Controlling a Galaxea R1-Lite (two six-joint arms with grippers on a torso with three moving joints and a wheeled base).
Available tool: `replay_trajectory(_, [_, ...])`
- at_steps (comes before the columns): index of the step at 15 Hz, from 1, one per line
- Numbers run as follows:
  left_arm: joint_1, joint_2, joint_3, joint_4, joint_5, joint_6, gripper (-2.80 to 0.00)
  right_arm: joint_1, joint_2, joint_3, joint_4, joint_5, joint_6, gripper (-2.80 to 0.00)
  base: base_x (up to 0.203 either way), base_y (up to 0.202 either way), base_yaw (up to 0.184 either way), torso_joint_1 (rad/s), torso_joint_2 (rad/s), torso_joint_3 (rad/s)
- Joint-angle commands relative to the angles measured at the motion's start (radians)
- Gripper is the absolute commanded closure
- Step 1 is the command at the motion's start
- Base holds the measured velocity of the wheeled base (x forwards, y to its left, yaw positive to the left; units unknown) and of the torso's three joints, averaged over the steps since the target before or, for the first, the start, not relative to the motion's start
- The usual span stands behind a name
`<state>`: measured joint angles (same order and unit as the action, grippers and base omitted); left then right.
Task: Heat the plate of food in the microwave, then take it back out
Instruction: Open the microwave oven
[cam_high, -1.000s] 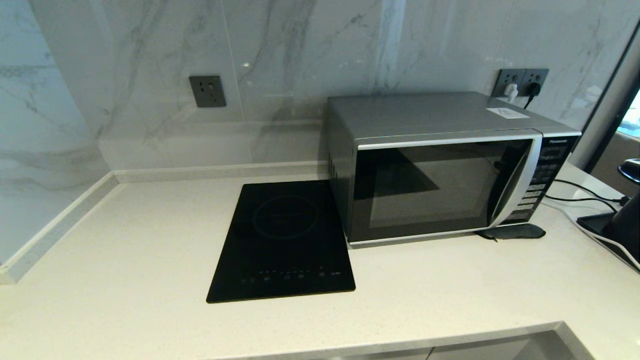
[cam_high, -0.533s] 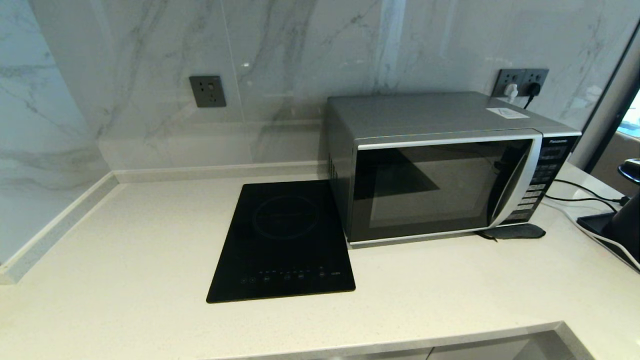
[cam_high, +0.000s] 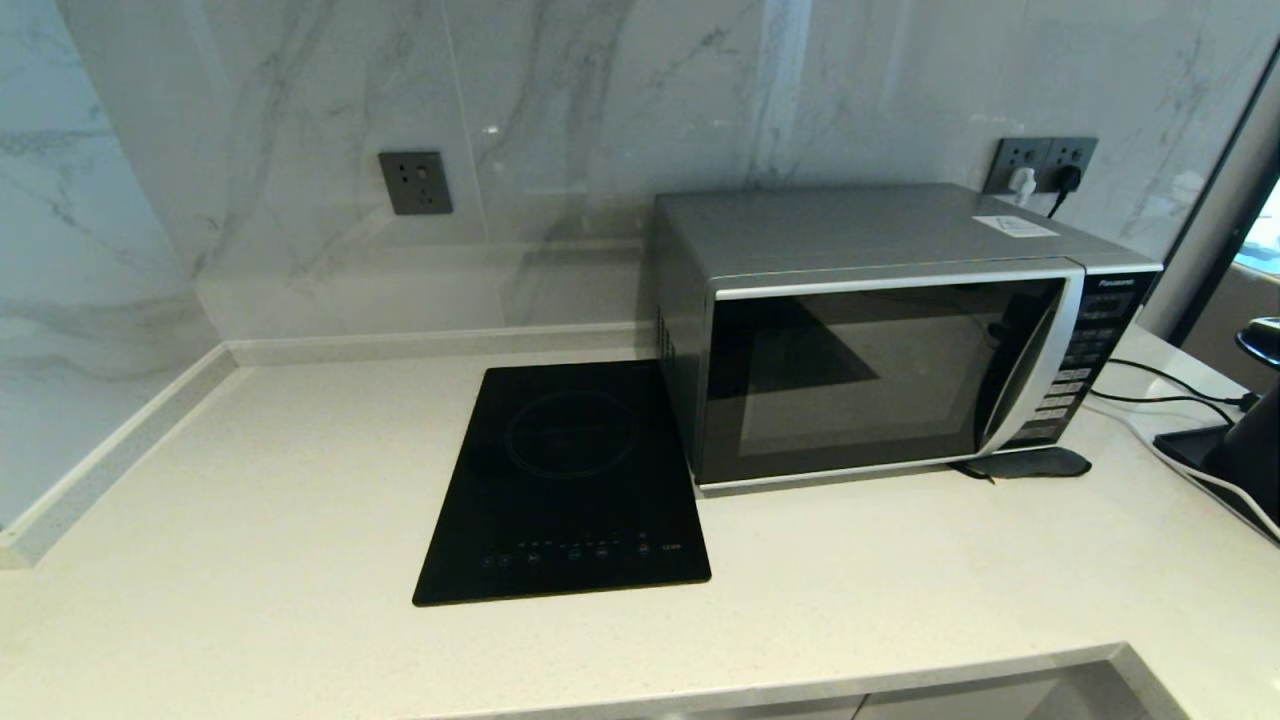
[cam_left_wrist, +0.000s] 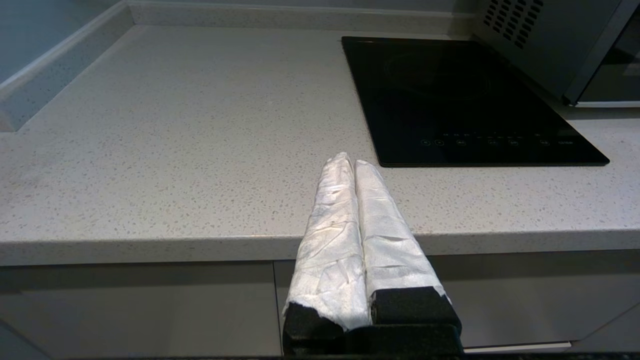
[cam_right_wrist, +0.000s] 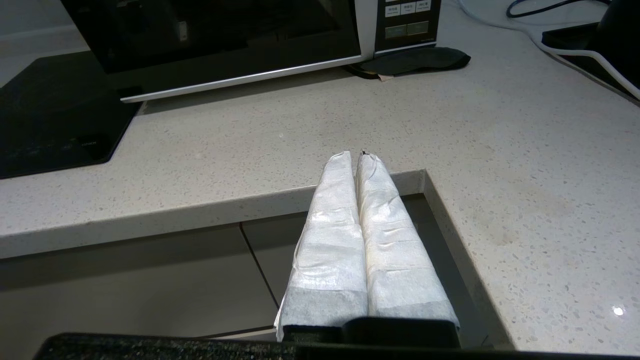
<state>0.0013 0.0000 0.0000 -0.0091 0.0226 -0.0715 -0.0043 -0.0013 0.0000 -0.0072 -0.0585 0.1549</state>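
Spanning the whole scene, speckled pale countertop (cam_high: 250, 520) meets a marble wall. Microwave (cam_high: 880, 330) stands at back right, door shut, handle beside the button panel. Black induction hob (cam_high: 570, 480) lies flush in the counter, just left of the microwave. Dark flat pad (cam_high: 1030, 462) lies at the microwave's front right corner. Plate of food: not seen in any view. Left gripper (cam_left_wrist: 349, 159) and right gripper (cam_right_wrist: 356, 156) both hang off the counter's front edge, wrapped fingers pressed together, holding nothing.
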Motion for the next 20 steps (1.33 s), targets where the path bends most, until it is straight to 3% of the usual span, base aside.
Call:
replay_trajectory(1, [0.0, 0.002, 0.0, 0.0, 0.0, -0.001, 0.0, 0.0, 0.001, 0.002, 0.0, 0.0, 0.002, 0.0, 0.0, 0.0, 0.0, 0.0, 0.0, 0.0])
replay_trajectory(20, [0.0, 0.002, 0.0, 0.0, 0.0, -0.001, 0.0, 0.0, 0.001, 0.002, 0.001, 0.0, -0.001, 0.0, 0.0, 0.0, 0.0, 0.0, 0.0, 0.0])
